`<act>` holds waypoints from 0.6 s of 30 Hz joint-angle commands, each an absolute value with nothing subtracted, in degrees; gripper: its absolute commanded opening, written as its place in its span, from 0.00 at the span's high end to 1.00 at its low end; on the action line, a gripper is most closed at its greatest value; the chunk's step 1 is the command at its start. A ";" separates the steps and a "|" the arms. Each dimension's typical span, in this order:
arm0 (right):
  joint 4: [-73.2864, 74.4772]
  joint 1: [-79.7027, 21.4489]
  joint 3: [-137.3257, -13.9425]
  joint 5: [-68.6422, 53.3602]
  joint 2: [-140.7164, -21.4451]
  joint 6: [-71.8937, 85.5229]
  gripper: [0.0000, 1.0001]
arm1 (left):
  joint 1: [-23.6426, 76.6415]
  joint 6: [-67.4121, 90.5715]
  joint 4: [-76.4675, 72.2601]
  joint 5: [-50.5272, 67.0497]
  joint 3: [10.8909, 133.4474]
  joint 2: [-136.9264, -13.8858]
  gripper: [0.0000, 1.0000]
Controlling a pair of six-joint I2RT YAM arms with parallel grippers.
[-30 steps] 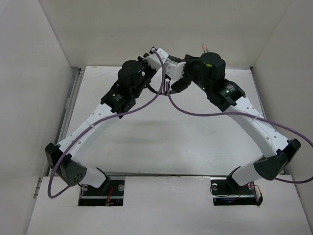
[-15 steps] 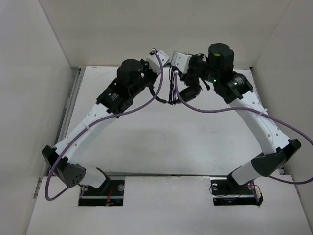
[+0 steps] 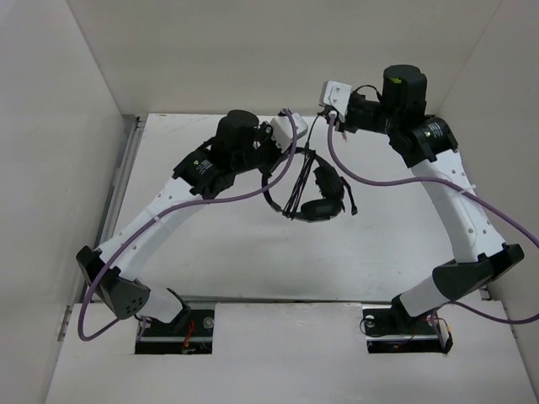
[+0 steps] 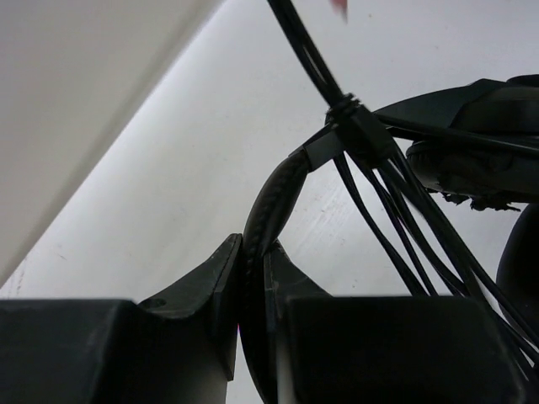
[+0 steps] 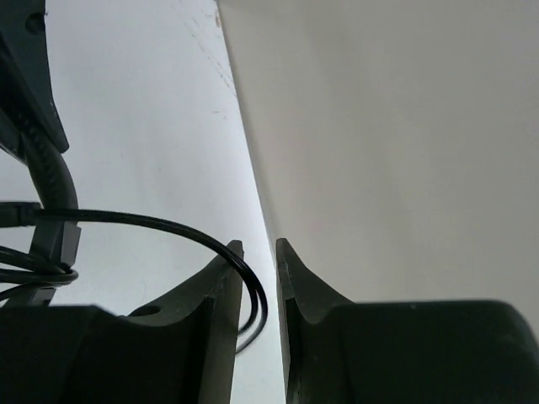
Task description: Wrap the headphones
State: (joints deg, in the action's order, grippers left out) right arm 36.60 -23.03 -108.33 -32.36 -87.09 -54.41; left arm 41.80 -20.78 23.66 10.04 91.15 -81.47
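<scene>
The black headphones [image 3: 318, 195] hang above the table's middle, earcups low, with the thin cord [image 3: 296, 187] bundled across the headband. My left gripper [image 3: 293, 154] is shut on the headband [image 4: 268, 206]. In the left wrist view its fingers [image 4: 253, 246] clamp the band, and several cord strands [image 4: 396, 202] cross it beside an earcup [image 4: 472, 160]. My right gripper [image 3: 329, 114] is raised near the back wall, above and behind the headphones. In the right wrist view [image 5: 259, 246] it is part open around a doubled loop of the cord [image 5: 258, 305], which runs left to the headband [image 5: 52, 181].
White walls stand close on the left, back [image 3: 253, 50] and right. Thick purple arm cables [image 3: 370, 178] sag across the middle, close to the headphones. The white table [image 3: 253, 244] lies below. A pink plug tip [image 4: 338, 7] shows at the top of the left wrist view.
My right gripper turned but hardly moved from its place. My left gripper shifted right and toward the near edge, so the headphones now show.
</scene>
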 commanded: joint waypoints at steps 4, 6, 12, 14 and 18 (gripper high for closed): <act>40.52 -20.96 -108.20 -41.39 -86.93 -53.44 0.75 | 41.26 -19.69 23.64 14.59 95.01 -79.81 1.00; 40.43 -20.17 -105.83 -42.62 -86.31 -53.00 0.76 | 40.83 -19.51 23.64 14.68 94.83 -79.45 1.00; 36.92 -18.32 -96.26 -44.64 -85.52 -50.10 0.72 | 39.86 -17.41 24.08 16.69 96.41 -79.19 1.00; 35.51 -18.32 -93.44 -46.48 -85.34 -48.17 0.70 | 39.68 -17.23 24.26 16.79 97.55 -79.37 1.00; 33.40 -17.80 -89.74 -50.26 -85.08 -43.69 0.69 | 38.45 -16.44 24.17 16.87 99.05 -79.63 1.00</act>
